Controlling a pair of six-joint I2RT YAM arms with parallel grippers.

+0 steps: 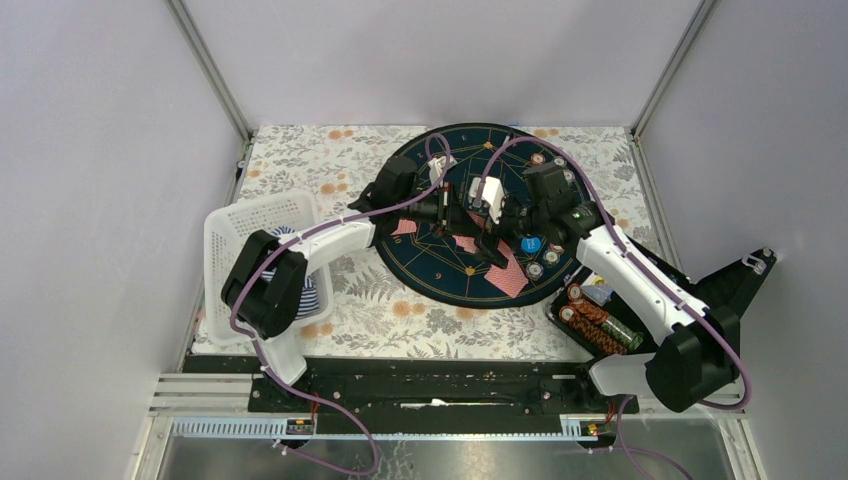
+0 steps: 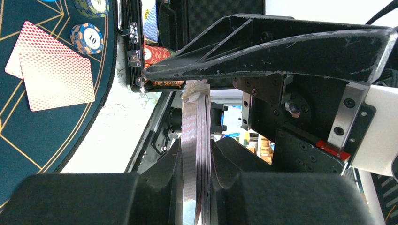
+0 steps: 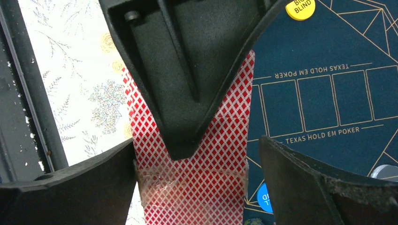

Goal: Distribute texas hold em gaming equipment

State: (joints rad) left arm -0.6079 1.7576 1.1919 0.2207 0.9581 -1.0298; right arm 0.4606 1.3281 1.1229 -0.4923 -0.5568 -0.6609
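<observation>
Deck (image 2: 193, 122) of red-backed cards held edge-on above mat (image 3: 328, 93), clenched in left claw (image 2: 196, 154) — clear band wrapped round it. Right claw (image 3: 197, 140) released, fingers spread wide either side of deck. Two cards (image 2: 51, 70) laid face-down on mat, overlapping — chip stack (image 2: 87, 38) near them. Yellow disc (image 3: 300, 7) and blue disc (image 3: 265, 199) seen on mat.

Mat (image 1: 440, 272) is lying on the bench (image 1: 400, 312). Cards (image 1: 510, 281) are lying on the mat's near-right part, with chips (image 1: 535, 269) sitting along its right rim. Basket (image 1: 255, 210) is standing left of the mat. Case (image 1: 740, 282) is lying off the mat's near-right edge.
</observation>
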